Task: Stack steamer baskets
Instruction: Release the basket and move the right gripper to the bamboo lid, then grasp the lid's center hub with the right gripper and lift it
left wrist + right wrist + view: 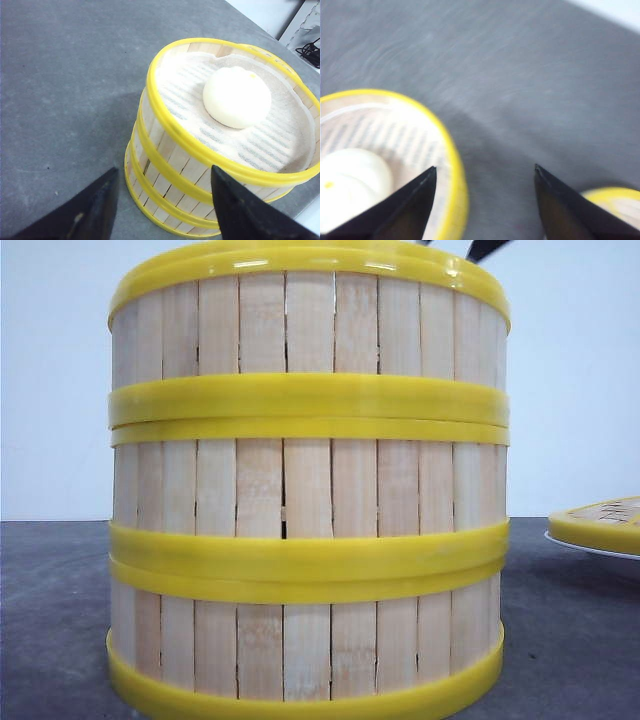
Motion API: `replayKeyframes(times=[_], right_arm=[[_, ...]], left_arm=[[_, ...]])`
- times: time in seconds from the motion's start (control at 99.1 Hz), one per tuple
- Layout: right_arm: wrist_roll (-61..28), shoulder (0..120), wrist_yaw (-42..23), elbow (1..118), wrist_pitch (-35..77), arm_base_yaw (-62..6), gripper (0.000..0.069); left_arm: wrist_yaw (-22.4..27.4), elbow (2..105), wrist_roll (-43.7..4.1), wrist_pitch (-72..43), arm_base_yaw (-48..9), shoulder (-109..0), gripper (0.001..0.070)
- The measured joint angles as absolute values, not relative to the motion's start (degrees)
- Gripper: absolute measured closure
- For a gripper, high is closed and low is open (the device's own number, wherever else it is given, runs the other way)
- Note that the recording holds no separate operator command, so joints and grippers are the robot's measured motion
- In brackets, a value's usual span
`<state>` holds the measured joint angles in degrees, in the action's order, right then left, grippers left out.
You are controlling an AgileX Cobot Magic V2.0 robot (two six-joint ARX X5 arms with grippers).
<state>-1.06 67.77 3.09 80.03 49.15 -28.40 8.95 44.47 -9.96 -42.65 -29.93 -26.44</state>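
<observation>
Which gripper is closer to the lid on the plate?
Right. The right gripper hovers open between the stack and the lid; the left gripper is open at the stacked baskets.

The front camera is sitting low at table level, looking straight at the stacked steamer baskets [308,490] from very close. The left wrist camera is looking down obliquely on the same stack [220,145] from nearby. The right wrist camera, blurred, is looking down over its rim [452,165] and the table [520,75].
</observation>
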Motion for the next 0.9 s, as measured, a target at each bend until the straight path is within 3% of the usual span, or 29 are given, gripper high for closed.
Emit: replayKeyframes(times=[0.161,0.323,0.585,0.878,0.888,0.898], right_arm=[[-0.8,61.9,-1.3,80.0,52.6,-24.4,0.0312],[-0.1,60.4,-1.7,78.8,53.0,-17.6,0.0312],[2.5,62.0,-1.8,61.6,43.0,-6.9,0.0316],[6.9,69.9,-1.1,56.1,34.3,1.3,0.0366],[8.9,80.5,1.3,56.1,30.9,3.9,0.0444],[8.9,80.6,1.3,56.1,30.8,3.9,0.0445]], left_arm=[[9.0,44.5,-9.4,-42.5,-29.9,-26.4,0.0363],[9.0,44.5,-8.9,-40.8,-29.9,-26.4,0.0363],[9.0,44.5,-8.6,-40.6,-29.9,-26.4,0.0363],[9.0,44.5,-8.6,-40.2,-29.9,-26.4,0.0363],[9.0,44.5,-8.6,-40.2,-29.9,-26.4,0.0363],[9.0,44.5,-8.6,-40.2,-29.9,-26.4,0.0363]])
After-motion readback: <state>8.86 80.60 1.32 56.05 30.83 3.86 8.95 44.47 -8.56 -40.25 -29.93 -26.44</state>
